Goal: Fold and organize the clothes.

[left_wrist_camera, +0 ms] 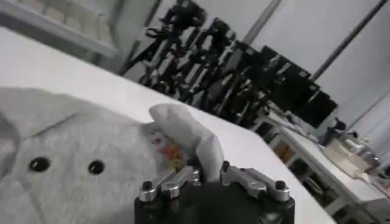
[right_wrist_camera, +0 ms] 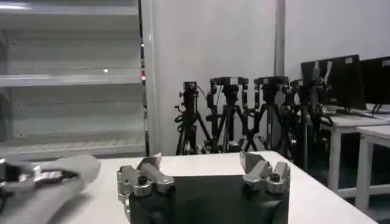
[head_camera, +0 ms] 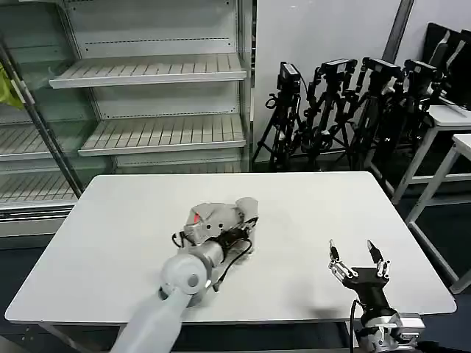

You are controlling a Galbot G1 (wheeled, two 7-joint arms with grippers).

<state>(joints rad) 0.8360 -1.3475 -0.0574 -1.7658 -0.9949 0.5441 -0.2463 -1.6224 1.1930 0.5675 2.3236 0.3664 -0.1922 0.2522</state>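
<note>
Head view, item one: white counter (head_camera: 110,243), rectangular, carrying a single garment near its centre. Item two: shirt (head_camera: 221,217), light grey, bunched into a compact heap, with an orange strip showing on its left side. Its long axis runs roughly left to right, slightly tilted toward the far right.

Item three: left gripper (head_camera: 237,237), at the end of an arm reaching from the near edge diagonally toward the far right, moving above the counter with its fingers in among the raised heap. Left wrist view shows the left gripper (left_wrist_camera: 208,176) with a raised fold of the shirt (left_wrist_camera: 91,158) standing between its fingertips; the jaws appear clenched on that fold, with the multicoloured print just beside it and two dark buttons farther along the fabric.

Item four: right gripper (head_camera: 357,263), parked near the right front corner of the counter, well apart from the shirt, fingers spread and holding nothing. Right wrist view confirms the right gripper (right_wrist_camera: 204,167) released, with the shirt (right_wrist_camera: 61,176) off to its left.

Judgement: the left arm is plainly the nearer; the shirt lies to the left and slightly far of the right gripper. Folding appears incomplete, the garment still heaped rather than flat.

Background: shelving unit (head_camera: 154,95); row of tripods (head_camera: 346,103).
</note>
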